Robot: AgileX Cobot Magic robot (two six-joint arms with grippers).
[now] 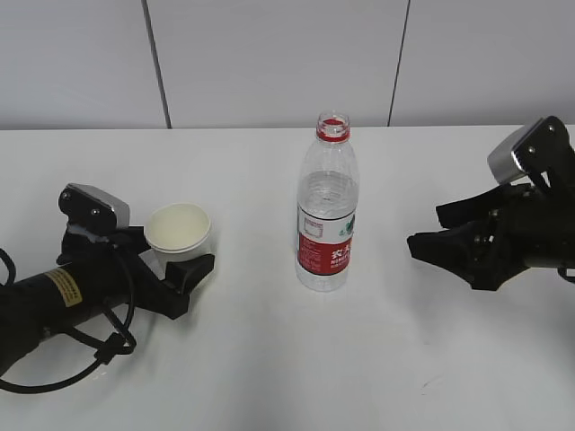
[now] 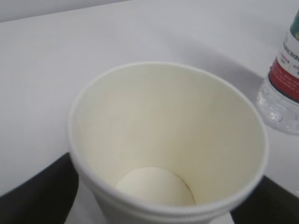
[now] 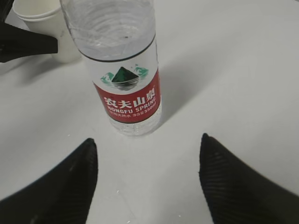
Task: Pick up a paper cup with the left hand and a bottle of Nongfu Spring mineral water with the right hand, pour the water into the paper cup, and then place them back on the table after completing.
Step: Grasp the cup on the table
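- White tabletop [image 1: 269, 359] fills the scene, plain apart from faint scuff marks near the front edge, with a pale panelled wall [image 1: 269, 63] behind it.
- Nearest the exterior camera on the left, the left hand [image 1: 175, 269] lies low on the table; its barrel carries a yellow sticker [image 1: 63, 287] and a cable loops beside it, cut off by the frame edge.
- Its fingers stand spread on either side of the paper cup [image 1: 180, 230]; whether they touch the cup wall cannot be told.
- In the left wrist view the paper cup [image 2: 168, 149] fills the frame, upright and empty, with only dark finger corners showing at the bottom.
- At the centre the bottle [image 1: 328, 211] stands upright on the table, uncapped, red-labelled, about two-thirds full.
- The right hand [image 1: 440, 235] sits well to the right of the bottle, partly cut off at the frame edge.
- The right wrist view shows its two fingertips [image 3: 65, 186] wide apart with the bottle [image 3: 126, 79] ahead of them, untouched.
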